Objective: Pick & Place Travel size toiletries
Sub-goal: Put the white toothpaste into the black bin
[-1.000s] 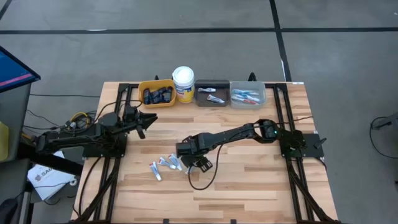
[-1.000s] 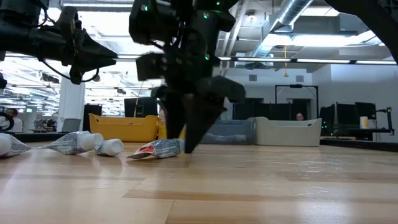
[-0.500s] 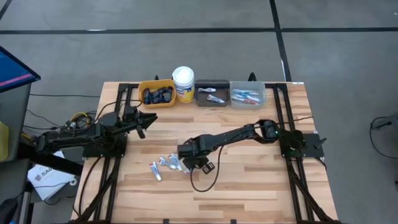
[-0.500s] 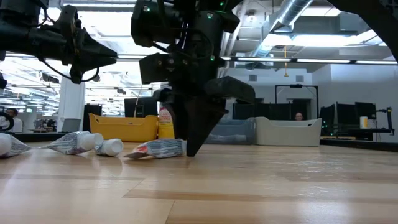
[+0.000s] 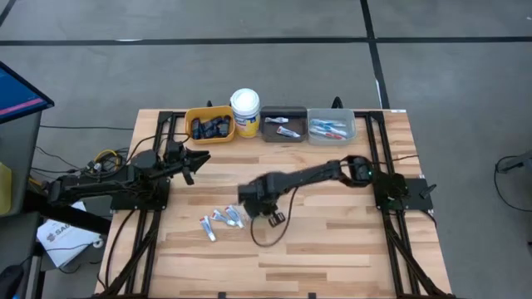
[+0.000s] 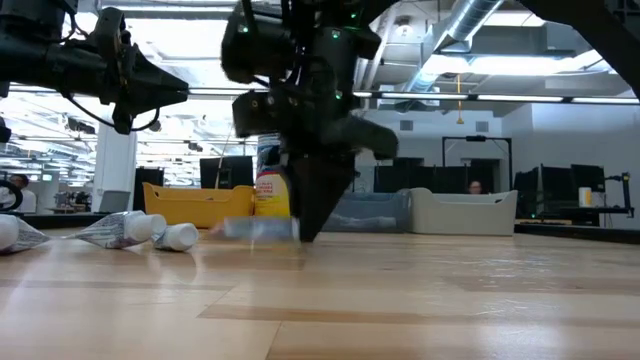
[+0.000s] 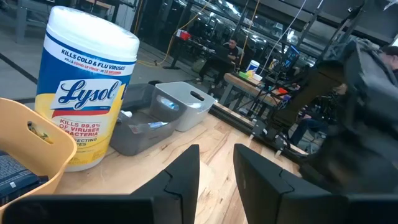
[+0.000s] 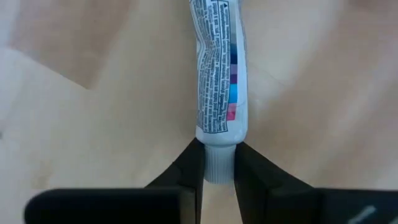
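My right gripper [image 8: 219, 163] stands low over the middle of the table [image 5: 332, 241], shut on a small white tube [image 8: 217, 68] with red and blue marks. The same tube shows blurred in the low view [image 6: 262, 228]. A few more white tubes [image 5: 220, 219] lie flat on the wood just left of it, seen low as well [image 6: 150, 230]. My left gripper [image 5: 198, 158] hangs in the air at the left, near the yellow bin [image 5: 209, 124]. Its fingers [image 7: 186, 171] stand a little apart with nothing between them. My right gripper pinches the tube's white cap end [image 8: 217, 167] between its two fingers, one on each side. The fingers come from above, pointing down [image 6: 305, 215]. The tube's body sticks out about level toward the table's left, low over the wood.
Along the far edge stand the yellow bin with dark navy tubes, a white-lidded yellow tub [image 5: 245, 112], a dark bin [image 5: 283, 124] and a grey bin [image 5: 331, 126]. Bare wood lies to the near and right sides.
My right gripper has shut on the cap end of the tube that lay on the table. It has then drawn a little toward the far edge, taking the tube along. The other tubes have stayed where they were.
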